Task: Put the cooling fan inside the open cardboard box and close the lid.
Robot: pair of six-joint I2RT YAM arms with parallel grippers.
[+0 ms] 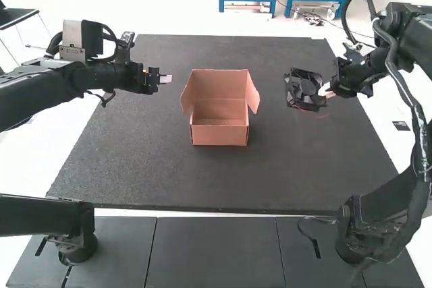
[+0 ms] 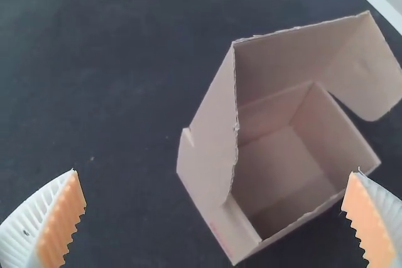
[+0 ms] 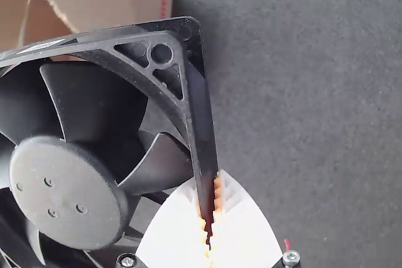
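A brown cardboard box point(image 1: 219, 109) stands open in the middle of the black mat, flaps raised; its inside point(image 2: 282, 174) is bare. The black cooling fan point(image 1: 302, 90) hangs tilted just right of the box, above the mat. My right gripper point(image 1: 331, 90) is shut on the fan's frame edge point(image 3: 202, 149), which runs between the white fingers point(image 3: 245, 218). My left gripper point(image 1: 162, 79) hovers left of the box at its upper left corner, open, with orange pads point(image 2: 63, 218) wide apart and nothing between them.
The black mat point(image 1: 135, 160) covers the table, with free room in front of and to both sides of the box. A thin red wire point(image 1: 317, 114) from the fan dangles above the mat. The mat's front edge lies near the arm bases.
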